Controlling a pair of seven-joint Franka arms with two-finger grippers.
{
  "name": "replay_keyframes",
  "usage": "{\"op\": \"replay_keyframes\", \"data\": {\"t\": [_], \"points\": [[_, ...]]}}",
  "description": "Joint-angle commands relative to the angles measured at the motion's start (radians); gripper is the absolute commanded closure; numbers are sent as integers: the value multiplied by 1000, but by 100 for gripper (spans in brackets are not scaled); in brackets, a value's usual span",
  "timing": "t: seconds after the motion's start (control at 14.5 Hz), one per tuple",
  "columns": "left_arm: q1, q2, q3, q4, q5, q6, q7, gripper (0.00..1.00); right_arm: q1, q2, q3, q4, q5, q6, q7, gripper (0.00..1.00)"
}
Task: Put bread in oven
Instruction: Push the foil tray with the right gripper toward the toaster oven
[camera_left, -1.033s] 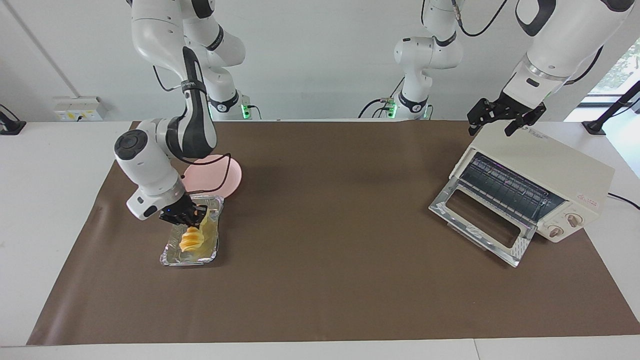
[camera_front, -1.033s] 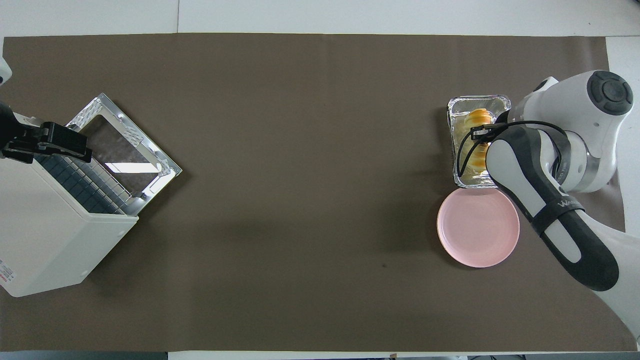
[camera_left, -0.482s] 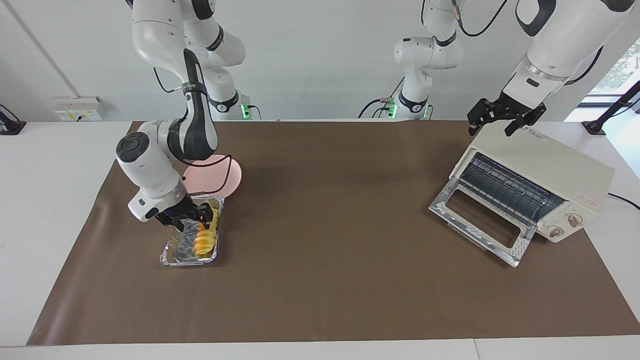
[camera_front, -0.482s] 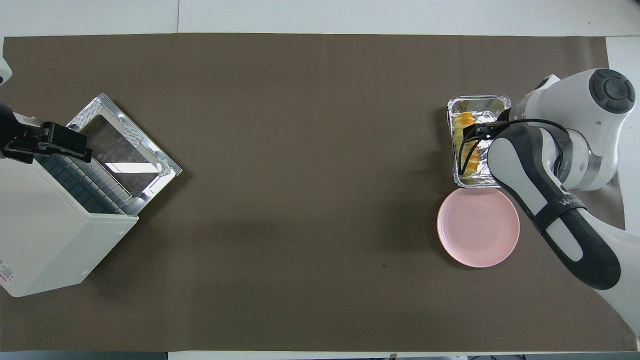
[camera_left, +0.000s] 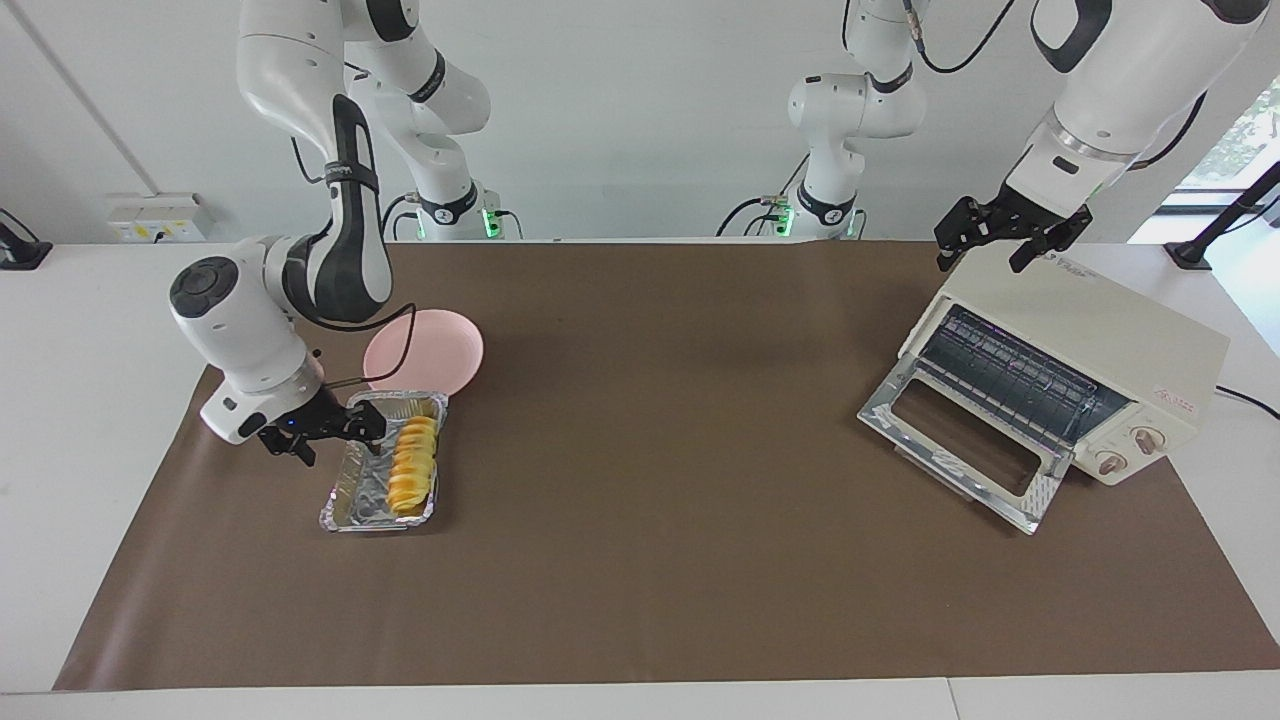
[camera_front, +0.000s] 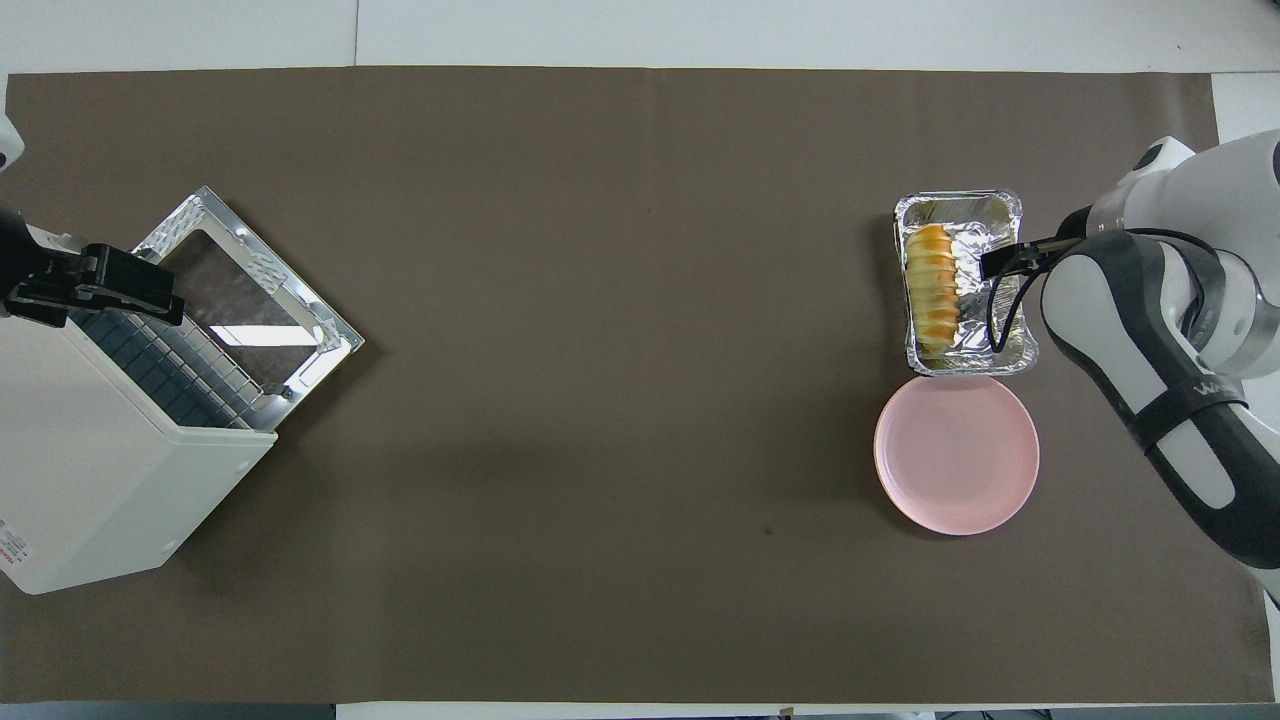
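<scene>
Brown mat (camera_left: 640, 560), one bread (camera_left: 412, 464), one oven (camera_left: 1090, 350)

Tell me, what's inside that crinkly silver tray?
The bread lies lengthwise in the foil tray, beside bare foil. Whatever is under the loaf is covered.

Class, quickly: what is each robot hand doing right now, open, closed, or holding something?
Left hand: open, empty, over the oven.
Right hand: open, empty, beside the foil tray that holds the bread.
</scene>
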Motion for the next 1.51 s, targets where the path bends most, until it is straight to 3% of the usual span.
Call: {"op": "replay_keyframes", "data": {"t": [0.0,0.07,0.34,0.41,0.55,1.03,1.45], "points": [[-3,-24,0,-26,12,14,-13,0,-6,-16,11,-73,3,44,-17,0],[-3,-24,0,-26,12,14,-13,0,-6,-24,11,-93,3,66,-17,5],[-3,-24,0,-26,12,14,-13,0,-29,-24,11,-115,6,80,-22,48],[-3,-24,0,-26,12,14,-13,0,-29,-24,11,-119,6,81,-28,61],[-3,-24,0,-26,12,12,-13,0,-30,-24,11,-119,8,80,-31,100],[-3,-24,0,-26,12,14,-13,0,-13,-16,34,-58,16,74,0,100],[-3,-24,0,-26,12,14,-13,0,20,-18,201,54,13,38,303,100]]}}
